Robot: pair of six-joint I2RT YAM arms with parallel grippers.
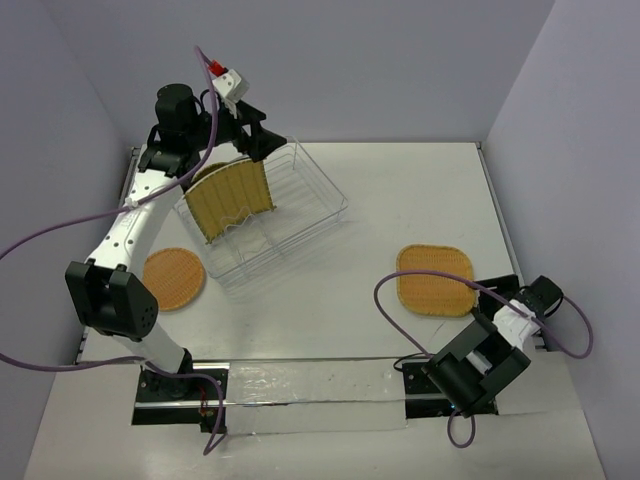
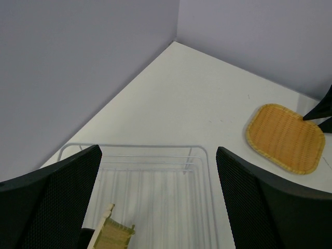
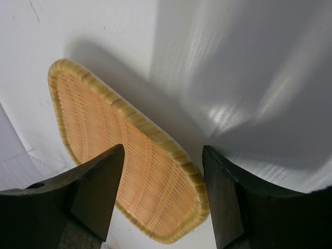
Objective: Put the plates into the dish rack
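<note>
Plates: four are in view. A square bamboo plate (image 1: 232, 200) stands on edge in the rack, with another plate behind it. A round plate (image 1: 173, 278) lies flat near the left edge. A rounded-square plate (image 1: 435, 279) lies flat near the right edge.
Rack (image 1: 322, 174): a thin wire basket on the far-left part of the worktop (image 1: 400, 200), set askew to its edges.
Left gripper (image 2: 158, 150): above the rack, fingers spread wide with nothing held. The bamboo plate's top edge shows just below it.
Right gripper (image 3: 163, 150): by the right edge, fingers apart and empty, over the rim of the rounded-square plate. Contact cannot be told.
Handling: the woven plates look light, stiff and rough, so they should grip well and are unlikely to break.
Hold: a plate lying flat likely offers only its raised rim. Pinching the rim on the side nearest the gripper, with one finger slipped under the lip, seems best.
Risk: a light plate may slide on the smooth worktop when nudged, or lean over in the thin wire slots.
</note>
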